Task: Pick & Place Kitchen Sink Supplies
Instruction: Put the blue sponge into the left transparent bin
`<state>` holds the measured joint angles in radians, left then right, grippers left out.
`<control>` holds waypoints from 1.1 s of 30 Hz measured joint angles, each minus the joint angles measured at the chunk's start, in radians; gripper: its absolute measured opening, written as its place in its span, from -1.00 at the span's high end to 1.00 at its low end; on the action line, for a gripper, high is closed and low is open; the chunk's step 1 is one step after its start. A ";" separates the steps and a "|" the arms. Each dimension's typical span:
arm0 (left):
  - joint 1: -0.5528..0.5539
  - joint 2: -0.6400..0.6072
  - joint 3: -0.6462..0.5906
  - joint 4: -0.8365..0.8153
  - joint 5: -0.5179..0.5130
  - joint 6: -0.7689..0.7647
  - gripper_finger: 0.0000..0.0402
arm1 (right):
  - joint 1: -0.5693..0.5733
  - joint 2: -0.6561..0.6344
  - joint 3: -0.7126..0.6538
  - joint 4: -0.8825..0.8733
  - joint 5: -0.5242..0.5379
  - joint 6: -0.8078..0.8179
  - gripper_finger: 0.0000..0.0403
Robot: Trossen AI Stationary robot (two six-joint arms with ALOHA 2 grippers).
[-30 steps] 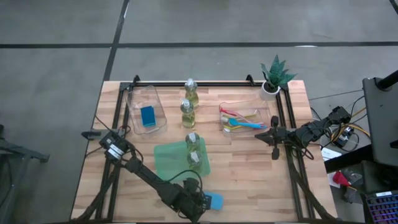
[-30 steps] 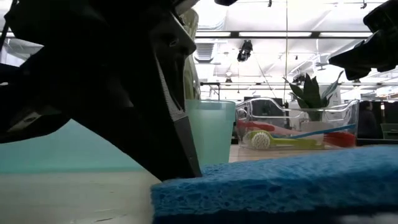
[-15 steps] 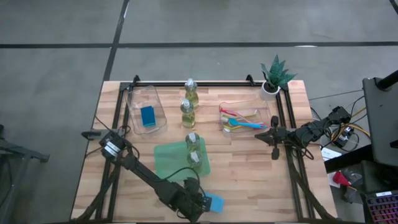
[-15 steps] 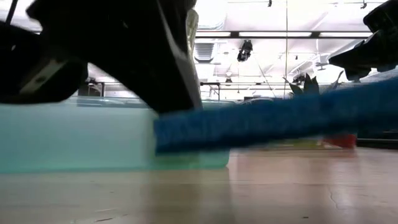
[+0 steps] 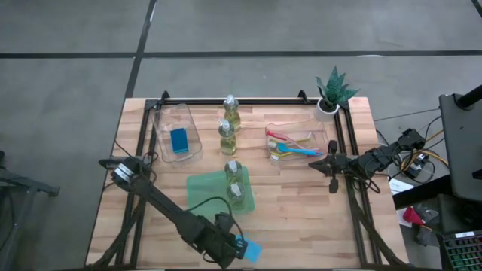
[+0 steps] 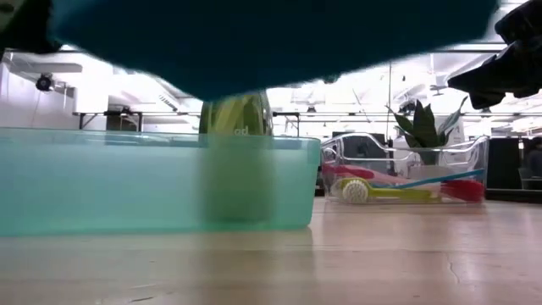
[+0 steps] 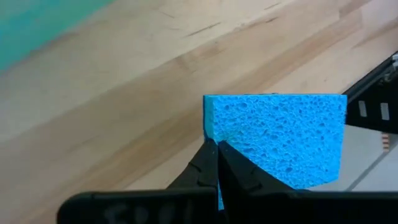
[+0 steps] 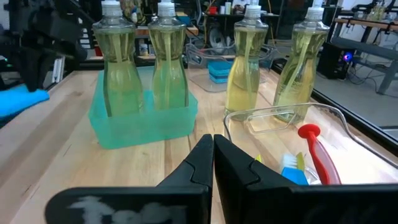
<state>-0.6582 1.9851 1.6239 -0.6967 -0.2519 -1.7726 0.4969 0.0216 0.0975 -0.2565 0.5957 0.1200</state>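
Step in hand: you carry blue sponge (image 5: 251, 249) in left gripper (image 5: 235, 246), fingers clamped on its edge, sponge clear of desk near front edge, about mid-width.

Next move, by my judgement: swing back toward clear bin (image 5: 178, 132) at rear-left, where one sponge (image 5: 179, 140) already lies; release above it.

Mid-desk: two bottles (image 5: 235, 181) stand in green tray (image 5: 219, 193); two more bottles (image 5: 229, 125) behind.

Right: brushes (image 5: 292, 145) in second bin (image 5: 296, 142); right gripper (image 5: 332, 163) waits beside it, fingers together, holding nothing.

Writing: bottle label in low view too blurred to read.
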 joint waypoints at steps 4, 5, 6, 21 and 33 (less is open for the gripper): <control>0.000 -0.056 -0.001 -0.063 0.024 0.032 1.00 | 0.000 0.000 0.000 0.000 0.000 0.000 0.96; 0.000 -0.073 -0.001 -0.088 0.031 0.037 1.00 | 0.000 0.000 0.000 0.000 0.000 0.000 0.96; 0.000 -0.088 -0.001 -0.115 0.032 0.039 1.00 | 0.000 0.000 0.000 0.000 0.000 0.000 0.96; 0.068 -0.390 -0.001 -0.728 -0.050 0.051 1.00 | 0.000 0.000 0.000 0.000 0.000 0.000 0.96; 0.457 -0.606 -0.004 -0.808 -0.169 0.744 1.00 | 0.000 0.000 0.000 0.000 0.000 0.000 0.96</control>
<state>-0.2009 1.3789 1.6195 -1.5048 -0.4209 -1.0290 0.4968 0.0216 0.0975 -0.2565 0.5957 0.1203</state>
